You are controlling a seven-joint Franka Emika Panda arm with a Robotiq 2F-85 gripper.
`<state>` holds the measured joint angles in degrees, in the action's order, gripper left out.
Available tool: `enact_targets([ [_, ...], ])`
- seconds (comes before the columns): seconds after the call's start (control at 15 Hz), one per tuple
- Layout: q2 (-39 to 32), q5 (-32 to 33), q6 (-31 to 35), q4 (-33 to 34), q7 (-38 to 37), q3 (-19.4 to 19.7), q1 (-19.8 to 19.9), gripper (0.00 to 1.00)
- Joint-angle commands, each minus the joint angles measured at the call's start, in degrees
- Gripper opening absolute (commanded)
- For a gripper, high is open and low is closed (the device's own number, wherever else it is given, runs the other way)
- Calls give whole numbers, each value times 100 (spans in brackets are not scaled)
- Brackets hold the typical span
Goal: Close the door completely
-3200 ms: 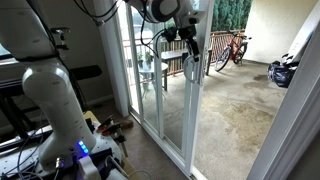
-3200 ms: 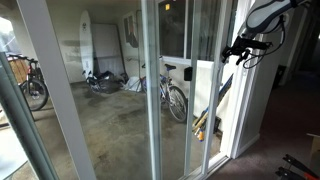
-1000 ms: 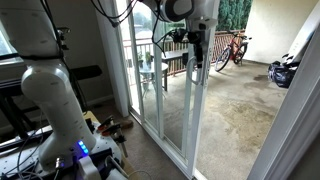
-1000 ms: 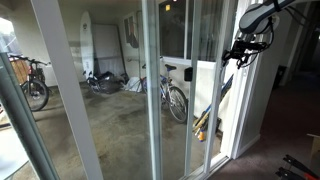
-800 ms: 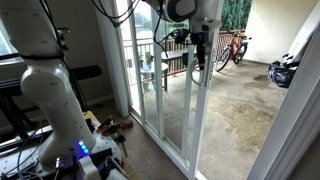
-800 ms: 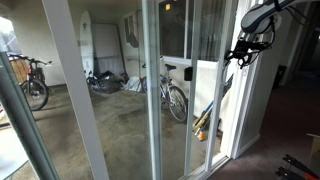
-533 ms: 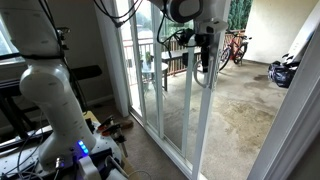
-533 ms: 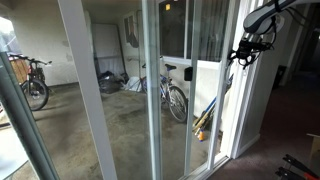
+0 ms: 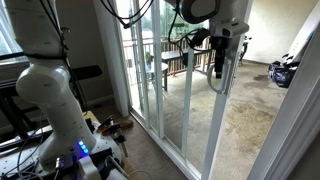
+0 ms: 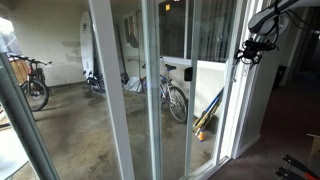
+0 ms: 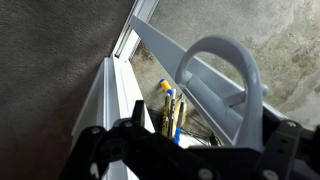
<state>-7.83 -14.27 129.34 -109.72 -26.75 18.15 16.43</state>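
A Franka arm's black Robotiq claw (image 9: 218,66) sits at the pale looped pull handle (image 9: 216,86) on the leading edge of the tall sliding patio door of clear glass in a narrow white frame (image 9: 212,125), which stands partly drawn across its opening. The edge post runs straight up above the claw and down below it to the floor. That vertical line is the door's long axis, and the handle loop lies along it. In the wrist view the claw (image 11: 200,160) comes in low, its dark fingers (image 11: 108,150) spread to either side of the handle rather than pinched on it. The jaws read as released, and the loop looks hooked between them. Behind the claw, on the arm's side, the door overlaps the matching fixed glass panel (image 9: 140,80). Ahead of it lies bare concrete patio floor (image 9: 250,110), with the white door jamb (image 9: 285,120) well apart from the door's edge. By that gap the task looks unfinished. The closing travel appears to run sideways along the white floor track (image 11: 115,95), crosswise to the post and away from the fixed panel. In an exterior view the claw (image 10: 247,50) hangs high beside the post.
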Motion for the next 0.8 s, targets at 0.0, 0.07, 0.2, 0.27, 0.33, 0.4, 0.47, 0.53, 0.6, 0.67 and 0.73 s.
enact_targets([
  [0.0,-388,-188,-212,382,266,320,489,100],
  [0.07,-475,-293,-230,475,300,348,564,100],
  [0.2,-653,-486,-264,671,365,394,730,100],
  [0.27,-746,-575,-296,789,426,413,821,100],
  [0.33,-866,-675,-328,922,526,419,920,100],
  [0.4,-990,-763,-335,1048,681,416,1025,100],
  [0.47,-1106,-832,-336,1171,836,409,1134,100],
  [0.53,-1173,-894,-338,1265,905,345,1152,100],
  [0.6,-1212,-910,-335,1305,946,305,1163,100],
  [0.67,-1076,-875,-231,1111,987,209,1052,100],
  [0.73,-913,-733,26,821,993,170,902,100],
])
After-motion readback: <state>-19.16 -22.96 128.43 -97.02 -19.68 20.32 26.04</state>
